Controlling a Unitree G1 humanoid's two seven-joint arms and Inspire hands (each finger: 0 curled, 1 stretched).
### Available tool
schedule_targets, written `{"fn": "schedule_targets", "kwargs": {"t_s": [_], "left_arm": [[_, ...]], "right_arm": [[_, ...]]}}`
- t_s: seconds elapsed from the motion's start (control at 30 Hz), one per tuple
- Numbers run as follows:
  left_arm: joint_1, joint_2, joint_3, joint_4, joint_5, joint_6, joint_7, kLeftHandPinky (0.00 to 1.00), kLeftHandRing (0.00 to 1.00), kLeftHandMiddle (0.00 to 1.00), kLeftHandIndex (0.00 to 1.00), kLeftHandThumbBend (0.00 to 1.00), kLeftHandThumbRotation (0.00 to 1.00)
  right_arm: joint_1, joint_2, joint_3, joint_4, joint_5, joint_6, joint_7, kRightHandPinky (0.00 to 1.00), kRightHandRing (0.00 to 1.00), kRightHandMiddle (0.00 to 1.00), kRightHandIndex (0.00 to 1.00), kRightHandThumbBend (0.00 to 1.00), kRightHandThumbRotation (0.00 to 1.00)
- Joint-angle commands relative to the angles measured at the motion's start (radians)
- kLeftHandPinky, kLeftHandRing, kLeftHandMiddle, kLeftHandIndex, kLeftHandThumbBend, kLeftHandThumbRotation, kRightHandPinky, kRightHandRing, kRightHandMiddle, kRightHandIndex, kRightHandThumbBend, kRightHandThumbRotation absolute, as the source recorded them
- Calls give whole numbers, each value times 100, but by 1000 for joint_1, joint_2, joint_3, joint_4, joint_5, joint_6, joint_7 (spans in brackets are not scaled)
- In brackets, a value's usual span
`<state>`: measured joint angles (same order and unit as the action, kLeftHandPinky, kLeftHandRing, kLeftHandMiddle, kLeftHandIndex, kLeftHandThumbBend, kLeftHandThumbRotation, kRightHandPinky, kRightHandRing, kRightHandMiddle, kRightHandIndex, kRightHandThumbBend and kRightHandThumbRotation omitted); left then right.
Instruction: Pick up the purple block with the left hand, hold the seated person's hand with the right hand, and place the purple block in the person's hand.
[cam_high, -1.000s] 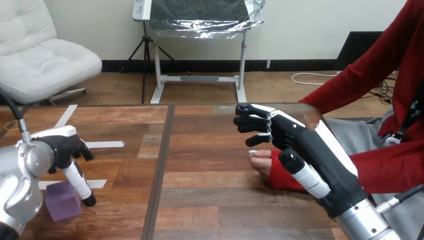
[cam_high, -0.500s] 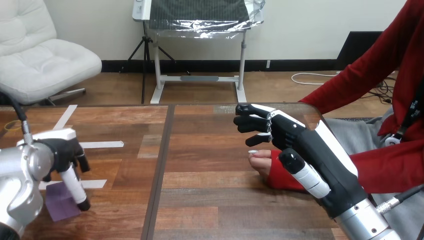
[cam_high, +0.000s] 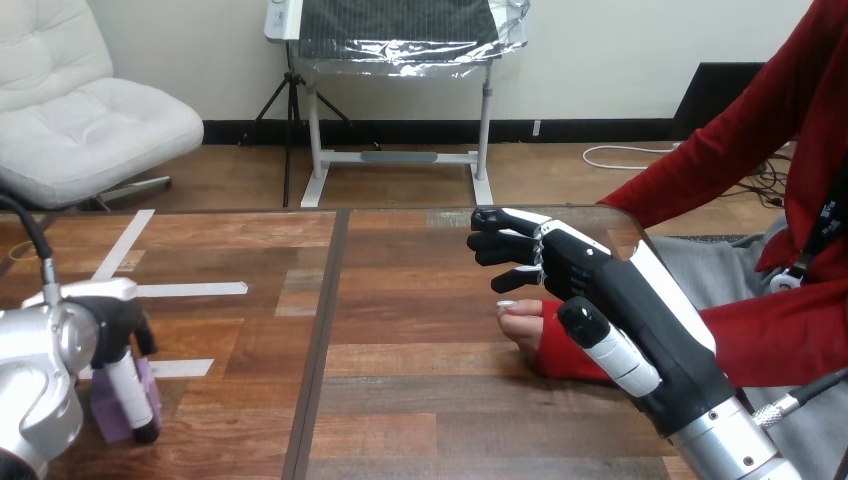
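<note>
The purple block (cam_high: 103, 417) lies on the wooden table (cam_high: 420, 400) near its front left corner. My left hand (cam_high: 112, 318) is low over the block and covers much of it, its black-and-white thumb running down the block's near face. My right hand (cam_high: 592, 278) hovers open at the right, fingers stretched toward the left with a slight bend. The person's hand (cam_high: 520, 322) rests on the table just below and behind it, under my fingers, with a red cuff at the wrist. I see no finger of mine curled round the person's hand.
White tape strips (cam_high: 192, 289) lie on the left part of the table. A dark seam (cam_high: 322, 330) runs from front to back left of the middle. The person's red-sleeved forearm (cam_high: 770, 335) crosses the table's right edge.
My left hand has dropped and shifted left, from above the purple block down onto it. My right hand and the person's hand have stayed where they were.
</note>
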<state>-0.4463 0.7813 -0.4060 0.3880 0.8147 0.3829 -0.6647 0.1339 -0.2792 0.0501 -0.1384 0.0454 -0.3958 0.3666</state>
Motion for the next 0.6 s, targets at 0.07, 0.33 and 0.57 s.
{"fn": "schedule_targets", "kwargs": {"t_s": [0.07, 0.33, 0.57], "left_arm": [[-60, 8, -9, 17, 39, 7, 18, 58, 78, 84, 82, 98, 8], [-54, -1, -6, 24, 46, 20, 34, 58, 77, 83, 81, 99, 7], [-53, -6, -11, 37, 55, 25, 46, 58, 76, 82, 82, 98, 8]], "right_arm": [[-48, -5, -20, -30, 20, -4, -2, 69, 79, 80, 82, 100, 100], [-47, -3, -19, -33, 23, -4, -1, 69, 79, 80, 82, 100, 100], [-48, -3, -19, -29, 24, -8, 1, 69, 79, 79, 82, 100, 100]]}}
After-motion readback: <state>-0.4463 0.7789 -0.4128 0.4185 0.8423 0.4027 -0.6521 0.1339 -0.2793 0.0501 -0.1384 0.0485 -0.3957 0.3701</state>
